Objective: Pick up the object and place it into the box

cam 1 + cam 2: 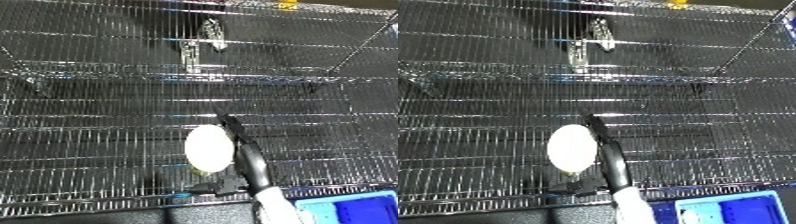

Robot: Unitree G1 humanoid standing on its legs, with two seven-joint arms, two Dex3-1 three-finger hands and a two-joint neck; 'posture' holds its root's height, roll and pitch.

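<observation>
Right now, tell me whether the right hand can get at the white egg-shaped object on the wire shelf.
Probably yes. The right hand already lies alongside the white egg-shaped object, its straight black fingers running up the object's right edge. Nothing on the wire shelf stands between them. Whether they touch is unclear.

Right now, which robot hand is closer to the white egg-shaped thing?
Right. The right hand lies against the white egg-shaped object on its right side, on the wire rack. The left hand is out of view.
</observation>
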